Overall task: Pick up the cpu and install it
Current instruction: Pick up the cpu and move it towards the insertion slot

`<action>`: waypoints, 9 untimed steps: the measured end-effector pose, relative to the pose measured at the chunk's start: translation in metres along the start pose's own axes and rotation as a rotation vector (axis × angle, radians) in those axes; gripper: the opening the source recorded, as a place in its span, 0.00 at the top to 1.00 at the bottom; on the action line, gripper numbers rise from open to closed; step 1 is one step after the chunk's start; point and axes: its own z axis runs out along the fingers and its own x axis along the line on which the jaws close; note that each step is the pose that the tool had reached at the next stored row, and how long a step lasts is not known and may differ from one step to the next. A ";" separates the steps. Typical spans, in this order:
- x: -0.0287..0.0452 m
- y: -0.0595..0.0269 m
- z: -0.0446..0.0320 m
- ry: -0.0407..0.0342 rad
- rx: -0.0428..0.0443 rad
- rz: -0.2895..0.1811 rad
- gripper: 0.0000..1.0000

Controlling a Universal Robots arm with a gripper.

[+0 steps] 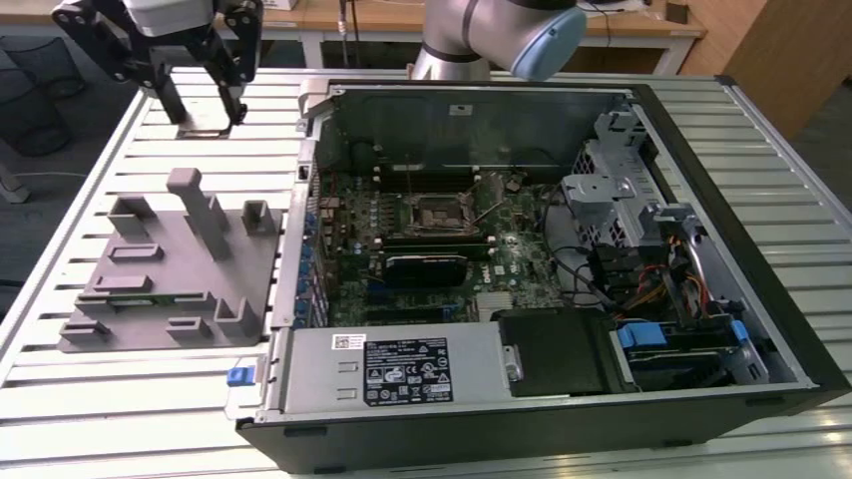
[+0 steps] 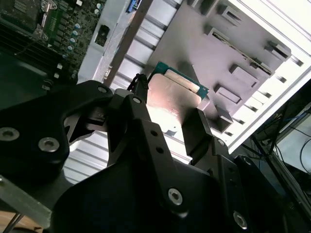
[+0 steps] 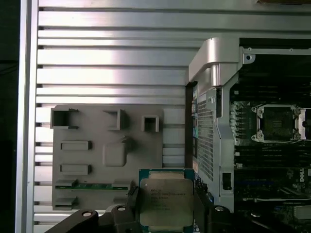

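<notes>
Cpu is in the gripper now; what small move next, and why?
Probably carry it level toward the exterior view's right, staying high. The gripper is shut on the cpu above the table near the grey fixture tray, and the case wall stands between it and the motherboard socket.

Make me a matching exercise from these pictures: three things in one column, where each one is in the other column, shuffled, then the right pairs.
Things:
1. cpu
2. grey fixture tray
3. motherboard socket

Places:
A. inside the open computer case
B. flat on the slatted table, beside the case
C. gripped in the claw, above the table

Pairs: 1-C, 2-B, 3-A
</notes>
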 end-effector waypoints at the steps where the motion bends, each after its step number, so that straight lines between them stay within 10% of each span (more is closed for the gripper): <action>1: -0.0035 0.0000 0.0001 0.0000 0.0000 0.000 0.47; 9: -0.0322 0.0002 0.0010 -0.0001 -0.0001 0.000 0.47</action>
